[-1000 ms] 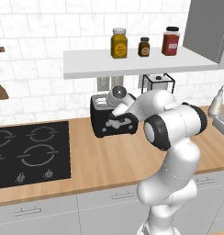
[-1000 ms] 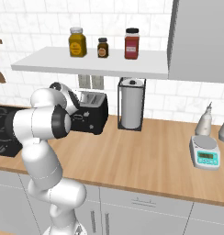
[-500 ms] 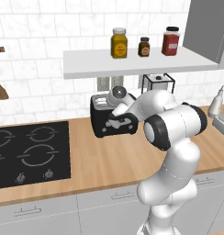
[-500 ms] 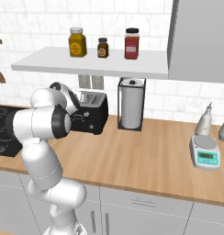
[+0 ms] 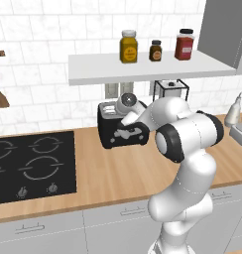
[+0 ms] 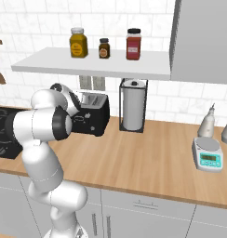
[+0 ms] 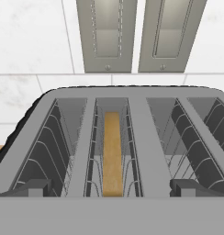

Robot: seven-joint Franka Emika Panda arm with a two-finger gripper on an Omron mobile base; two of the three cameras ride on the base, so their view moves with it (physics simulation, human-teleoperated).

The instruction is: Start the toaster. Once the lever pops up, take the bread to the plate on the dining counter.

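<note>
Your wooden tabletop [image 5: 118, 173] carries the toaster [image 5: 118, 133] directly beneath your hand [image 7: 112, 189], which hovers fully open and grips nothing; the bread [image 7: 112, 153] stands on edge in the slot just below the fingertips.

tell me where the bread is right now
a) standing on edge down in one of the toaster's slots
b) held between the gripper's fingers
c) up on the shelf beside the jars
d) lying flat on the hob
a: in the hand view the bread stands edge-up, sunk in the toaster's second slot from the left, with the gripper open above it and holding nothing.
</note>
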